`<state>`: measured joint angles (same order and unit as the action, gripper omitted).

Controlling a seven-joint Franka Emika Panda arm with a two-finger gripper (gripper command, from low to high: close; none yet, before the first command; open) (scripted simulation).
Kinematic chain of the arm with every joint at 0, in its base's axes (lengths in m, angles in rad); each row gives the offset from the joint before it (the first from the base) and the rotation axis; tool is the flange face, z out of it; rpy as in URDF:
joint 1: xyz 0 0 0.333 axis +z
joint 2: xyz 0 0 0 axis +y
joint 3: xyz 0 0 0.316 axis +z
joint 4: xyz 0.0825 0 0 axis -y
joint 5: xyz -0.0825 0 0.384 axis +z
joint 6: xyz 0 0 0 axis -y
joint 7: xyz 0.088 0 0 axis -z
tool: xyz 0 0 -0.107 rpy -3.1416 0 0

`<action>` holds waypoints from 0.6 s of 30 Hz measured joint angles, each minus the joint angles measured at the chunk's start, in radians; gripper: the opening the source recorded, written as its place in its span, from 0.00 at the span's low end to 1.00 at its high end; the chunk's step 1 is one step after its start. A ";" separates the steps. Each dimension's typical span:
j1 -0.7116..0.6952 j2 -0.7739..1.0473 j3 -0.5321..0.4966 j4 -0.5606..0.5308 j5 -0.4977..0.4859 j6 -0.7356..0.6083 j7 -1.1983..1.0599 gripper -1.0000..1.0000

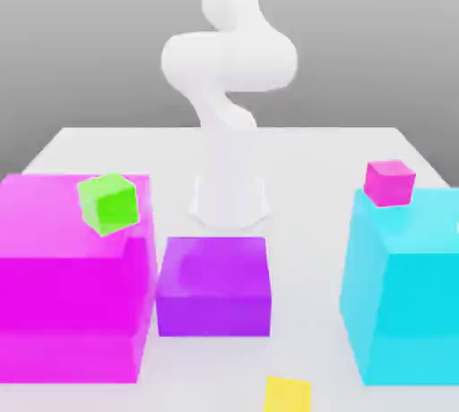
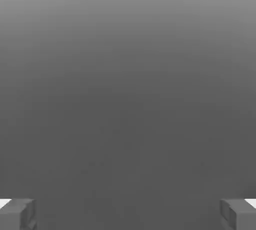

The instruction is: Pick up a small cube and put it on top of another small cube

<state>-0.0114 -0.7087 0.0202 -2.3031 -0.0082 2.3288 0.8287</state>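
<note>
Nearest the exterior camera, the small yellow cube [image 1: 288,394] lies on the table [image 1: 305,177], well apart from the gripper [image 2: 128,214], whose fingers [image 2: 17,214] are spread wide and empty, presumably ready to descend around it.

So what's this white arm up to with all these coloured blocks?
Nothing is being handled yet. The white robot arm stands at the back of the table, and its end effector is open and empty. A small yellow cube lies at the table's near edge. A small green cube sits on the big magenta block, a small pink cube on the big cyan block, with a purple block between them.
</note>
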 joint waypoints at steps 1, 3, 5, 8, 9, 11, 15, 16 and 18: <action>-0.005 0.039 0.009 -0.001 -0.003 0.012 0.013 0.50; -0.014 0.114 0.026 -0.004 -0.011 0.035 0.037 0.50; -0.021 0.187 0.041 -0.006 -0.020 0.058 0.062 0.50; -0.031 0.296 0.063 -0.010 -0.034 0.092 0.101 0.50; -0.033 0.332 0.069 -0.011 -0.040 0.104 0.114 0.50; -0.037 0.405 0.082 -0.013 -0.051 0.126 0.140 0.50; -0.042 0.550 0.102 -0.018 -0.073 0.171 0.193 0.50; -0.041 0.586 0.105 -0.019 -0.078 0.183 0.206 0.50; -0.036 0.659 0.109 -0.022 -0.088 0.205 0.231 0.50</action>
<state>-0.0469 -0.0498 0.1296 -2.3247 -0.0957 2.5341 1.0600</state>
